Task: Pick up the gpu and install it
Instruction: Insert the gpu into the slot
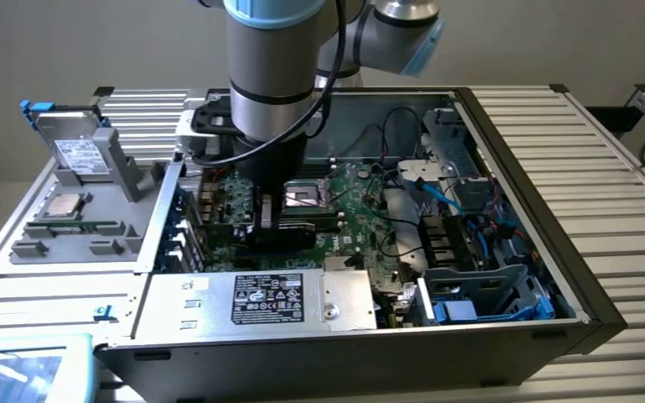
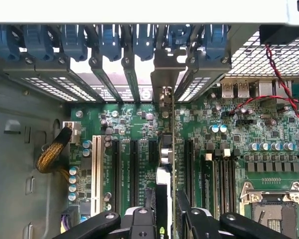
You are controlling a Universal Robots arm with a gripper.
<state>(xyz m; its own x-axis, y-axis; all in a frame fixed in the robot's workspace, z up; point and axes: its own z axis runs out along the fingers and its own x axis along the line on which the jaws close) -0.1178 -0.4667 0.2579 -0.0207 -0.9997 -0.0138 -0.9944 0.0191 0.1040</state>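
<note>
A slatted metal counter [image 1: 603, 151] is seen carrying an open computer case [image 1: 334, 361], laid on its side. The grey arm [image 1: 278, 75] is lowered straight into the case over the green main board [image 1: 356, 210]. A silver box with a black label [image 1: 266, 300] is fixed along the case's near edge, and a grey tray [image 1: 76, 227] is set beside the case at the exterior view's left.

In the wrist view the graphics card [image 2: 165, 149] is seen edge-on, standing upright on the main board [image 2: 139, 124] between the long black card slots [image 2: 134, 169] and the memory slots [image 2: 212, 174]. It is clamped between the 2 black fingers [image 2: 142, 219], which are drawn narrow against its 2 faces. Its metal end plate [image 2: 164, 74] is lined up with the row of slot covers under the blue clips [image 2: 109, 40]. Whether the card is fully pressed into its slot cannot be told. The square processor socket [image 2: 269, 209] is seen well to the side of the card.
</note>
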